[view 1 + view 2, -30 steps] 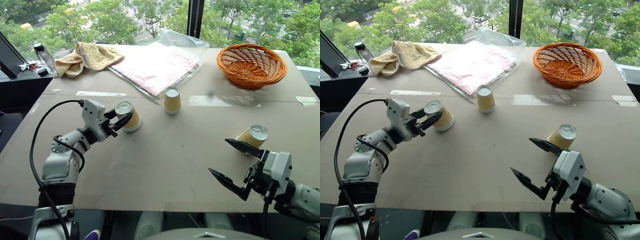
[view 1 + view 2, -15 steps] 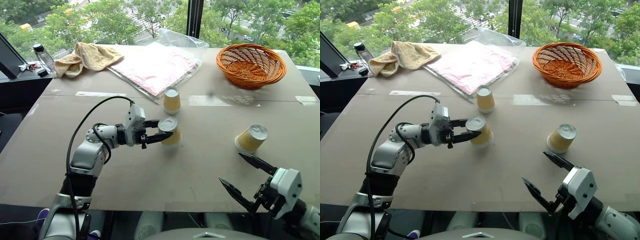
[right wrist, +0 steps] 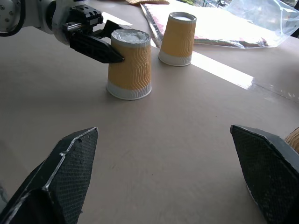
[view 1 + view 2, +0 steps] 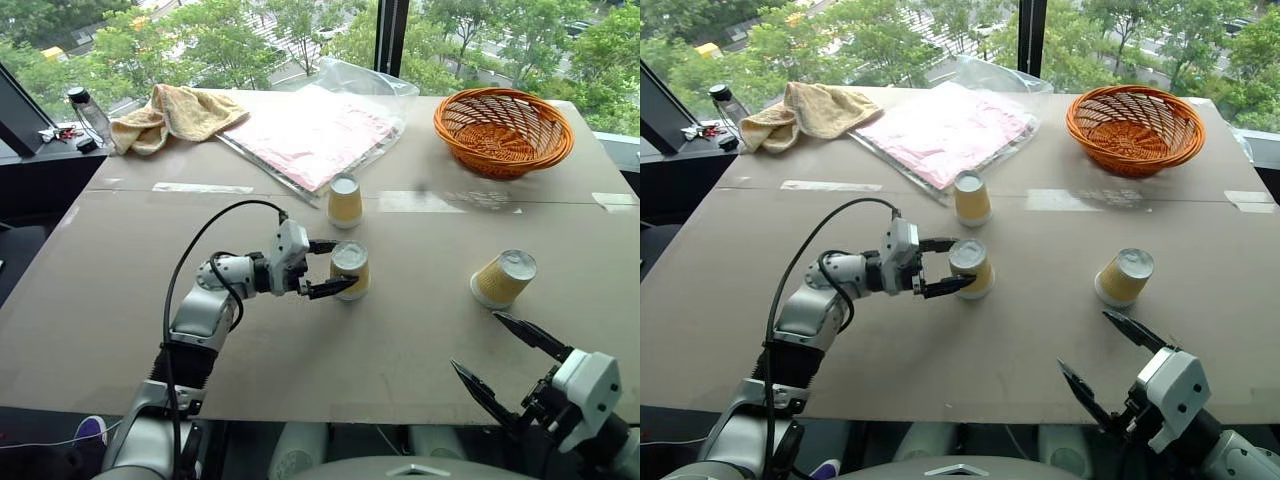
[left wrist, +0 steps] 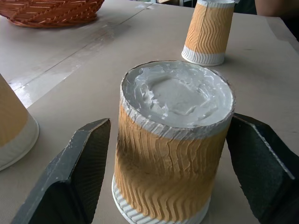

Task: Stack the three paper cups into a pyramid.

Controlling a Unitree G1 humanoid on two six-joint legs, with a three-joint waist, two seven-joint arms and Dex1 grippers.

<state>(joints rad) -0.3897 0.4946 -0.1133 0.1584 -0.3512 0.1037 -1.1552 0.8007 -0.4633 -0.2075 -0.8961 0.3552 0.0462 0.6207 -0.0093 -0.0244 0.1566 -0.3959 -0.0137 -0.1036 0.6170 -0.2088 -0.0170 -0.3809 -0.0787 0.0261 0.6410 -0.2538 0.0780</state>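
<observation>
Paper in pale tan is all this job handles: three cups, all upside down on the table, none yet stacked. Judging from that, the base row is being laid, and the left gripper is at the point of letting go of the second base cup. Its arm reaches in from the near left edge, forearm about level, fingers pointing right, with the middle cup standing between the two pads; the left wrist view shows a gap on each side of the cup wall, so the jaws are spread and not pinching. The far cup stands just behind it, toward the table's far edge, near but apart. Next, I would judge, the left arm must back straight out toward the left edge without brushing the cup, and the two base cups may want nudging closer so a third can bridge them. The right cup sits well apart toward the right edge, upside down and leaning a little. The right gripper hangs at the near right corner, fingers spread wide and empty, short of that cup; it would have to reach forward, close on it and set it on the pair.
</observation>
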